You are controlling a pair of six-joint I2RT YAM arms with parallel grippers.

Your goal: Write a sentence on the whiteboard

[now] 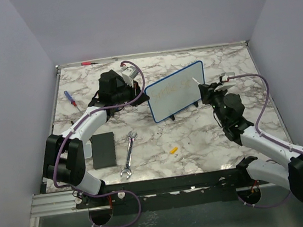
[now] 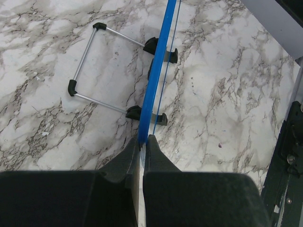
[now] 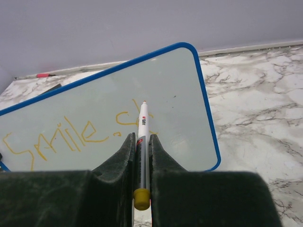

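Note:
The whiteboard (image 1: pixel 176 91) stands tilted on its black feet at mid table, and the right wrist view shows its face (image 3: pixel 184 80). The sentence (image 3: pixel 57 137) is yellow handwriting reading "Smile," followed by a few more strokes. My left gripper (image 1: pixel 144 92) is shut on the board's blue left edge (image 2: pixel 156 71), fingertips pinching the frame (image 2: pixel 142 139). My right gripper (image 3: pixel 140 137) is shut on a white marker (image 3: pixel 143 123) with a yellow end. The marker's tip rests at the board face by the last strokes. This gripper (image 1: pixel 201 89) is at the board's right side.
A wrench (image 1: pixel 129 155), a flat black pad (image 1: pixel 104 150) and a small yellow cap (image 1: pixel 173 149) lie in front of the board. A blue-and-red screwdriver (image 1: pixel 70 98) lies at the left. A red pen (image 1: pixel 86 62) sits at the back wall. The board's wire stand (image 2: pixel 90 66) spreads behind it.

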